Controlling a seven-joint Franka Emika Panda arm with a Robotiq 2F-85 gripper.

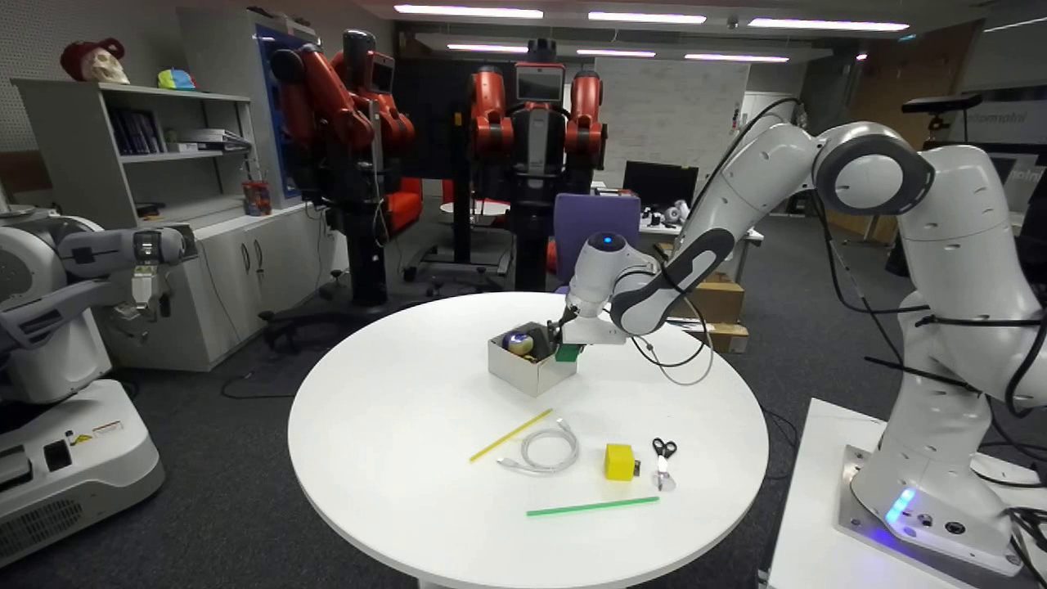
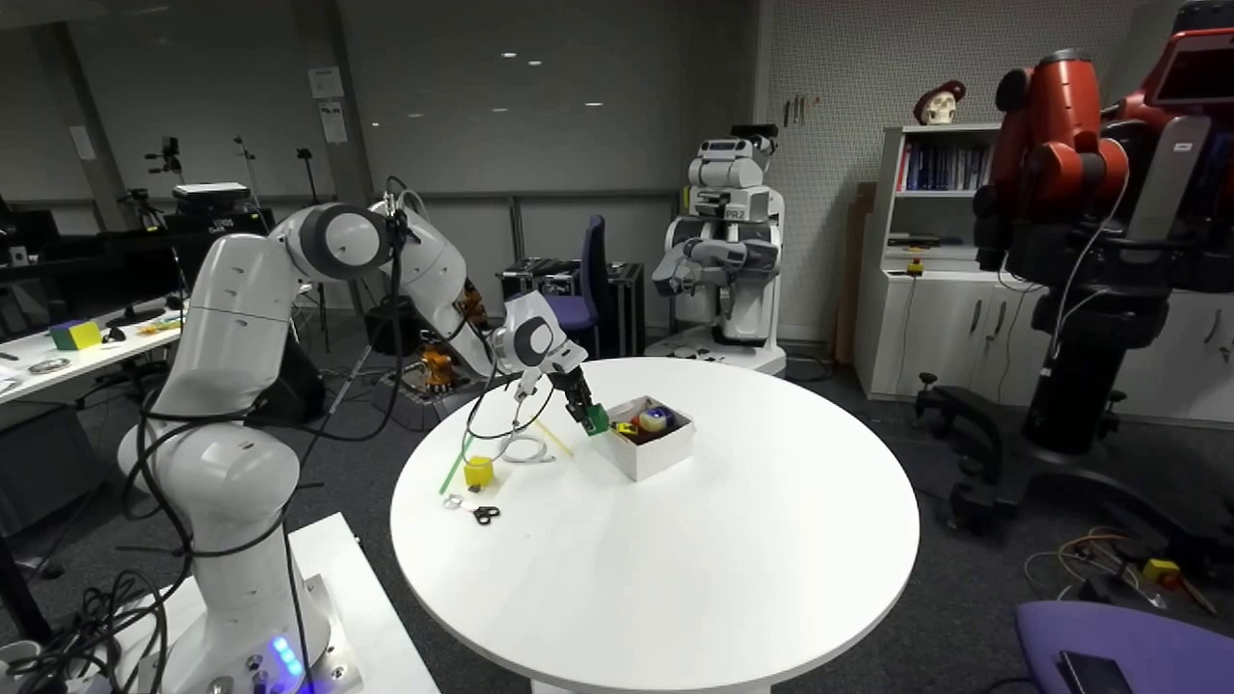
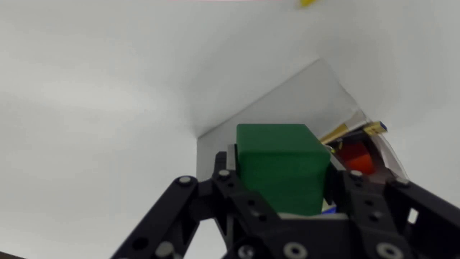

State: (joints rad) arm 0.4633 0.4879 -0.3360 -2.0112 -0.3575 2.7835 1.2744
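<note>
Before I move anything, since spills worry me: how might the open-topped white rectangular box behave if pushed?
The box would probably slide rather than tip, being broad and low. Its thin-edged walls could flex under pressure. The rounded, partly blue object inside might roll.

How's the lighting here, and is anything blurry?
In an exterior view, ceiling lights glare; in an exterior view, glints dot the grey wall; in the wrist view, the green block looks darker low down, soft shadow borders the box, a yellow thing at the top edge is blurred.
</note>
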